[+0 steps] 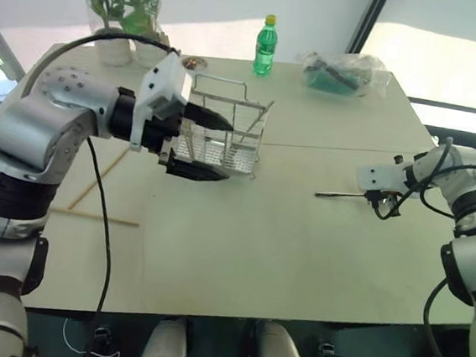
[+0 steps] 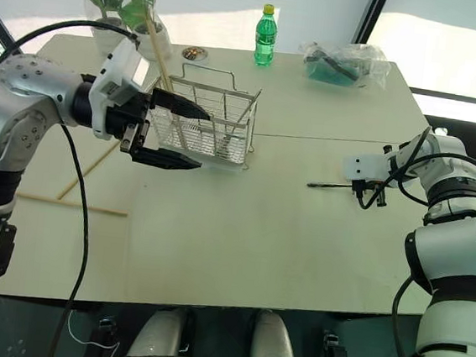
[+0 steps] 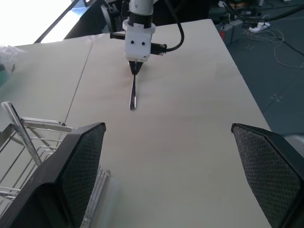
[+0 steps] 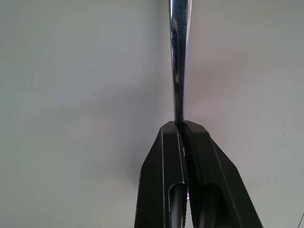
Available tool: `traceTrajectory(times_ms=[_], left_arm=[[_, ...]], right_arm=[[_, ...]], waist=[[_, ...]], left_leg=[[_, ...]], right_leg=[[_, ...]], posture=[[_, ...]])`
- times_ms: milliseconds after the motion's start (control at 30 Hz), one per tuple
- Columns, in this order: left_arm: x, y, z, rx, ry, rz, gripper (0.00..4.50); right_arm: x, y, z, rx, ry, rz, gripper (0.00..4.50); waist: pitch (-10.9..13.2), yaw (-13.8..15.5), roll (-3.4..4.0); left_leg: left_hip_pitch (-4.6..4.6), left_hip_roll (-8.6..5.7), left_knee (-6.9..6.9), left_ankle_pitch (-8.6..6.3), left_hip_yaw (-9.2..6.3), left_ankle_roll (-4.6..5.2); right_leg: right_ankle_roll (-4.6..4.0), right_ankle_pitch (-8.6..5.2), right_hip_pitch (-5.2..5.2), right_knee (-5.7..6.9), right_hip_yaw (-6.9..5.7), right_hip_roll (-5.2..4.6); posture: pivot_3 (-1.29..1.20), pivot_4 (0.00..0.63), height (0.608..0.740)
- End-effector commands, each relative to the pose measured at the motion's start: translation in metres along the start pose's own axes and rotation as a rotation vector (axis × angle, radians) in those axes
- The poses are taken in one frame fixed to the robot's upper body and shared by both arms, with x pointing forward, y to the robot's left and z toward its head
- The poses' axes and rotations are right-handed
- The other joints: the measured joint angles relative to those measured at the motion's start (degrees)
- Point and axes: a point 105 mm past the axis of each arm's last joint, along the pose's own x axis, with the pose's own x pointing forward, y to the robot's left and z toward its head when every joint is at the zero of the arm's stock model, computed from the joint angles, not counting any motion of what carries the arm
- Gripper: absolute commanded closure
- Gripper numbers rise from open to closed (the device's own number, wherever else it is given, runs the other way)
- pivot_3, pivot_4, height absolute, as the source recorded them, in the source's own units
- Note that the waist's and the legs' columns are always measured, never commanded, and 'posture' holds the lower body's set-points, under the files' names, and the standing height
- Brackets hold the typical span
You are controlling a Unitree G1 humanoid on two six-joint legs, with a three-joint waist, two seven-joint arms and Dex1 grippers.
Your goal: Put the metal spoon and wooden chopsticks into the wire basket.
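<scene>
Metal spoon (image 1: 342, 194) flat on tabletop (image 1: 297, 260), handle neck clamped by right gripper (image 4: 183, 127); left gripper (image 1: 201, 145) spread beside wire basket (image 1: 225, 135); risk judged: thin handle pivoted or slipped on lifting.

Table (image 1: 300, 235): spoon (image 1: 338, 194), chopsticks (image 1: 91, 215), basket (image 1: 225, 135)

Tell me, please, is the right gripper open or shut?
Shut: the right gripper has its fingers pinched on the spoon handle.
</scene>
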Motion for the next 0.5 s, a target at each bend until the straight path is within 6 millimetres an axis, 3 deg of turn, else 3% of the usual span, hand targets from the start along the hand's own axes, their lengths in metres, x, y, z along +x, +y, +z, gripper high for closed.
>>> traceTrajectory(times_ms=[33, 200, 367, 500], left_arm=[[-0.007, 0.005, 0.012, 0.051, -0.023, 0.035, 0.00], [-0.017, 0.013, 0.012, 0.047, -0.045, 0.111, 0.00], [-0.041, 0.021, 0.018, 0.031, -0.091, 0.248, 0.00], [-0.061, 0.026, 0.021, 0.025, -0.118, 0.360, 0.00]], right_arm=[[-0.010, -0.011, 0.002, -0.001, -0.016, -0.055, 4.48], [-0.023, -0.022, 0.014, 0.011, -0.122, -0.110, 4.48], [-0.062, -0.034, 0.052, 0.077, -0.508, -0.121, 4.48], [-0.089, -0.038, 0.068, 0.131, -0.726, -0.146, 4.48]], waist=[[0.0, 0.0, 0.00], [0.0, 0.0, 0.00], [0.0, -0.2, 0.05], [0.0, 0.0, 0.05]], left_leg=[[0.00, 0.00, 0.00, 0.00, 0.00, 0.00], [0.00, 0.00, 0.01, 0.00, 0.00, 0.00], [0.02, 0.01, 0.01, 0.00, 0.01, 0.00], [0.08, 0.05, 0.00, 0.00, -0.01, -0.01]], right_leg=[[0.00, 0.00, 0.00, 0.00, 0.00, 0.00], [0.00, 0.00, 0.00, 0.02, 0.01, 0.00], [0.08, 0.04, 0.01, 0.01, 0.02, 0.00], [0.22, 0.13, 0.07, 0.03, 0.02, 0.04]], posture=[[0.00, 0.150, 0.717], [0.00, 0.150, 0.717], [0.00, 0.150, 0.717], [0.00, 0.150, 0.717]])
